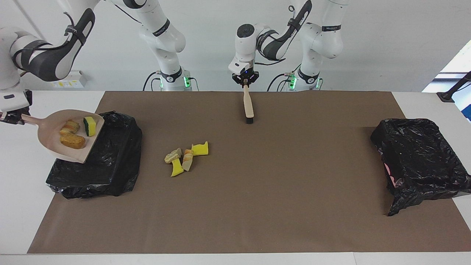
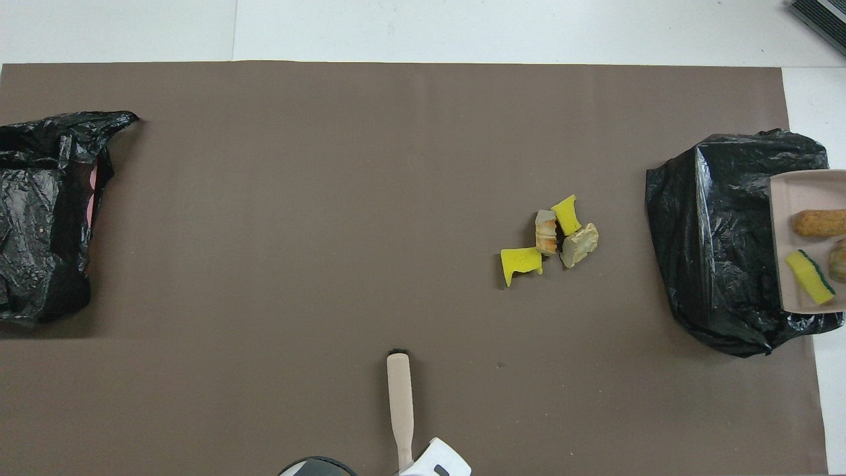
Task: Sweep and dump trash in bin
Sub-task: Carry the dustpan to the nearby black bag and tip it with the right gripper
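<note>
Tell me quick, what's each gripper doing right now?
Left gripper: shut on the brush handle, brush hanging over the mat.
Right gripper: shut on the dustpan handle, over the bin.

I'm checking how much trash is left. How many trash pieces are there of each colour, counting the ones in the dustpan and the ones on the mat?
Yellow foam pieces: 3
Tan or brown bread-like chunks: 4
Total: 7

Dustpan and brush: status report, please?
Right end effector holds dustpan, three pieces aboard, over bin. Left end effector holds brush. Four pieces on mat.
</note>
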Motion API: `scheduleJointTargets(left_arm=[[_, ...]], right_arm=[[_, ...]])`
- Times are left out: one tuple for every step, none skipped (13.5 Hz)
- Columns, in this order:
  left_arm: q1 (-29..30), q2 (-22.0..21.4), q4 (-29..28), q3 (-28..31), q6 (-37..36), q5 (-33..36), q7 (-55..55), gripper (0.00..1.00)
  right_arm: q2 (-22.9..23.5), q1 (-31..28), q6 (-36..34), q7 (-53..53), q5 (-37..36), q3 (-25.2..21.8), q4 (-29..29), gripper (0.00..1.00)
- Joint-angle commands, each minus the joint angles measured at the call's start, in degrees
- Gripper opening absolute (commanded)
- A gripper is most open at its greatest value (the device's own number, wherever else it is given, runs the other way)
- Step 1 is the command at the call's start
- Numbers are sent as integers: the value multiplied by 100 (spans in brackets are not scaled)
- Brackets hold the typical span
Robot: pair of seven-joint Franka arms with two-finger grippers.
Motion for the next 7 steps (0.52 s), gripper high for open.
scheduleJointTargets(left_arm=[[-89,71,94,90,40,-65,-39,8],[-53,71,139,99,22,-65,-39,16],[-44,71,156,99,14,-65,-47,49],[-44,36,165,125,-13,-65,-13,64],[-27,19,209,160,-39,-65,5,74],[139,36,322,160,-74,-65,92,86],[376,62,480,152,-179,-65,285,98]], right_arm=[[-71,-18,478,-278,-353,47,-252,0],[-63,-18,539,-243,-397,56,-253,0],[-63,9,627,-199,-528,64,-261,0],[-63,148,593,-112,-651,64,-261,0],[-71,184,558,-102,-739,64,-279,0],[-72,202,558,-111,-897,64,-279,0],[-72,202,575,-111,-1098,64,-279,0]])
